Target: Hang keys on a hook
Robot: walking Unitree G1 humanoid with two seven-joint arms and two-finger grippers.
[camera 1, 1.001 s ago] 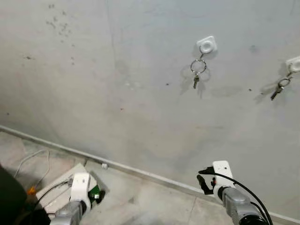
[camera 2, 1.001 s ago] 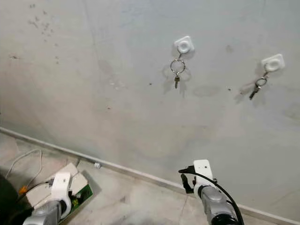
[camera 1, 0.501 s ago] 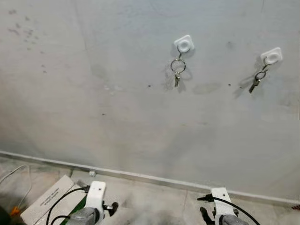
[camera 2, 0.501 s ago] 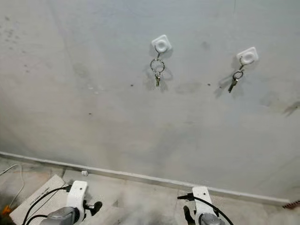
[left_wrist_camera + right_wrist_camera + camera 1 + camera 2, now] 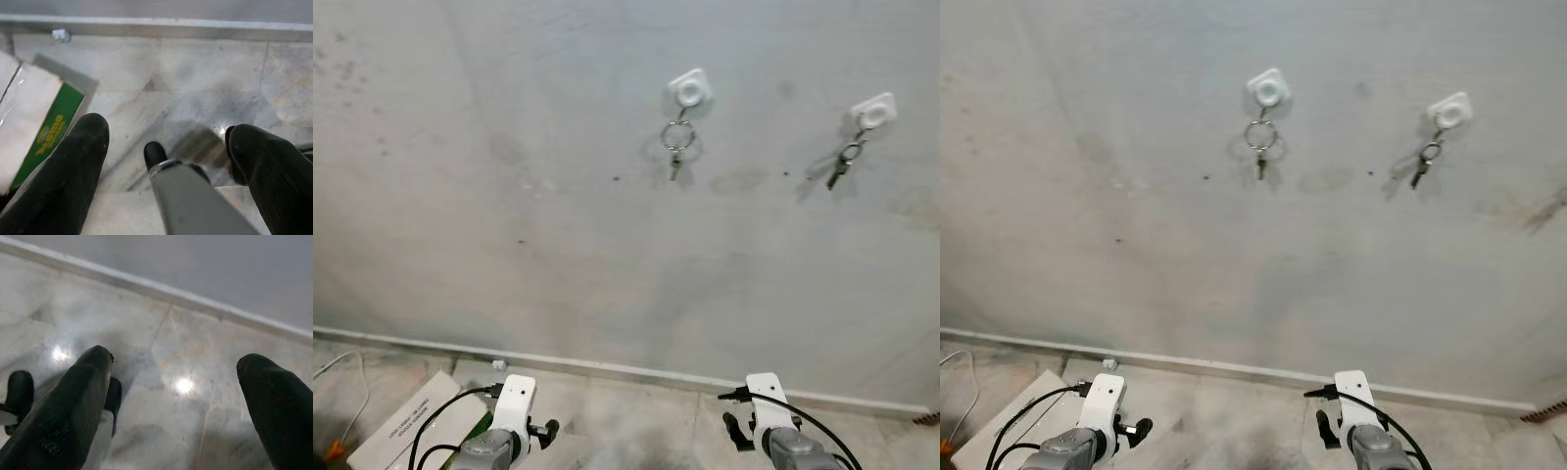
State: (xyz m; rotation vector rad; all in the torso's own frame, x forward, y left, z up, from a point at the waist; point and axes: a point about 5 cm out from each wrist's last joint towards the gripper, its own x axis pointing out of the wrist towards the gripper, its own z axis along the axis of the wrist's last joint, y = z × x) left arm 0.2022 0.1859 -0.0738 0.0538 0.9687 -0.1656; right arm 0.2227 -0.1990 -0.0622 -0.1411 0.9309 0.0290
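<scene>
- Grey plaster wall [image 5: 509, 196] carries two white square stick-on hooks; the nearer white hook [image 5: 689, 88] holds a silver ring with one small key [image 5: 675, 147], and the farther white hook [image 5: 875, 110], to the right, holds a smaller ring with a dark key [image 5: 842, 164].
- Both key sets hang free, touching the wall, well above the marble floor [image 5: 195, 98] and the white skirting [image 5: 607, 369].
- The left gripper [image 5: 166, 142] hangs low over the floor, fingers spread and holding nothing; a white and green box [image 5: 39, 122] lies beside it.
- The right gripper [image 5: 176, 396] is likewise low, parted and empty.
- Judged from this, the hanging looks done: neither pincer carries keys.
- To finish well, keep both arms low and away from the wall, so no finger brushes a ring off its hook, and step clear of the box and the white cable [image 5: 337, 367].
</scene>
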